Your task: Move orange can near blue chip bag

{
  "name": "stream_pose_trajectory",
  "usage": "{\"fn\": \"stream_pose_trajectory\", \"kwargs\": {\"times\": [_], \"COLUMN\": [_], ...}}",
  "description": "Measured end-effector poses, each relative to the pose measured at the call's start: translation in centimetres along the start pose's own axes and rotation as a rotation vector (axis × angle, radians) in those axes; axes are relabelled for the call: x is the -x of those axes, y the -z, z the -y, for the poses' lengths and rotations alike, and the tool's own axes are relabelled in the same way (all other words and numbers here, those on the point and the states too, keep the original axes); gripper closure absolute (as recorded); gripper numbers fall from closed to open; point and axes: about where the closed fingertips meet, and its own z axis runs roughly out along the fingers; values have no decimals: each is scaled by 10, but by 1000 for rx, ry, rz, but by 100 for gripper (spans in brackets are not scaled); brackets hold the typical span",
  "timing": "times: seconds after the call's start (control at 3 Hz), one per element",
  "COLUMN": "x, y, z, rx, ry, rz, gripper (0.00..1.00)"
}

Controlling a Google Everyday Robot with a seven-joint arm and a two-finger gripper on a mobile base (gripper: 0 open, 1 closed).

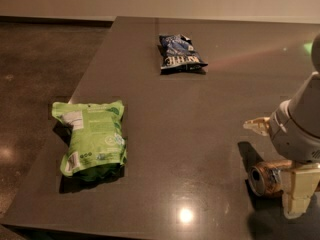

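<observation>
Hovering at the right edge of the camera view, the gripper (276,163) hangs low over the near right part of the dark table (190,114), below the rounded grey-white wrist of the arm (301,126); its two pale fingers (258,126) are spread wide apart, one reaching out to the left on the far side of the can and the other, a blocky cream piece, standing on the near side by the can's right end; nothing is pinched between them. The orange can (266,179) lies on its side on the tabletop beneath the wrist, its round silver-rimmed end turned toward the left and front; its right part is covered by the nearer finger, and whether that finger touches it cannot be told. The blue chip bag (179,54) lies flat on the far part of the table, near the far edge and left of the middle, well apart from the can; its white lettering faces up. A larger green bag (92,136) rests near the table's left edge, well apart from both the can and the blue bag; a small bright spot of reflected light (186,215) shows on the tabletop near the front edge, between the green bag and the can; a brown mottled floor (40,64) lies beyond the table on the left.
</observation>
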Motion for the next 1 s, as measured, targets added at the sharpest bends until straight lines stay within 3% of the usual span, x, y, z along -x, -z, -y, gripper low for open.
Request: {"fn": "stream_pose_trajectory", "kwargs": {"times": [0.33, 1.0], "x": [-2, -7], "y": [-3, 3], "z": [0, 8], "rx": [-13, -33], "ry": [15, 7], "rz": [-13, -46], "gripper": [16, 64]}}
